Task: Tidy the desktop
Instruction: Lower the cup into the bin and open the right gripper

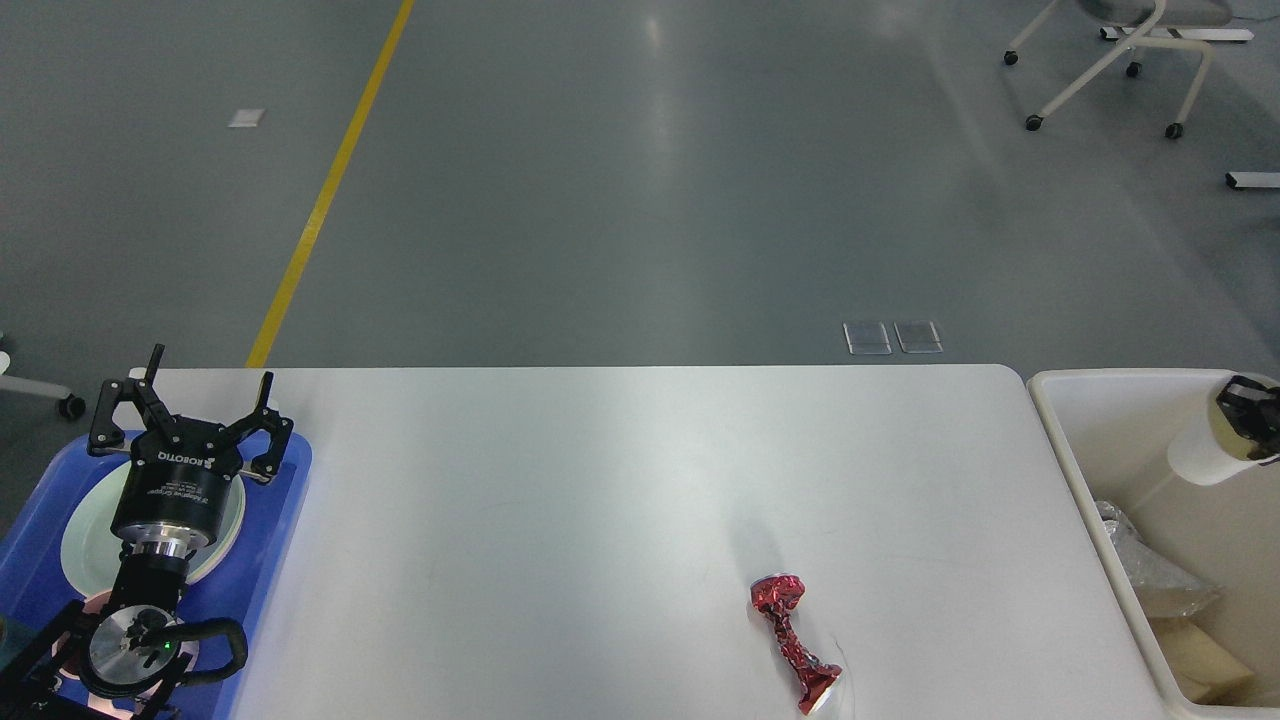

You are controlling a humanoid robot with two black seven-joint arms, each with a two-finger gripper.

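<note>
The desktop [600, 500] spans the middle of the view and is nearly bare: only a crumpled red wrapper [795, 643] lies near its front edge and is left to remove. Right of the desktop, a white paper cup [1205, 460] hangs over the cream bin [1100, 440], clamped by the right gripper [1250, 420] at the frame edge. Left of it, the left gripper [185, 420] hovers over a blue tray [290, 500], fingers spread.

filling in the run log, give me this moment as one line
right end effector: holding white cup over cream bin | left end effector: open over blue tray | desktop: red wrapper remaining
</note>
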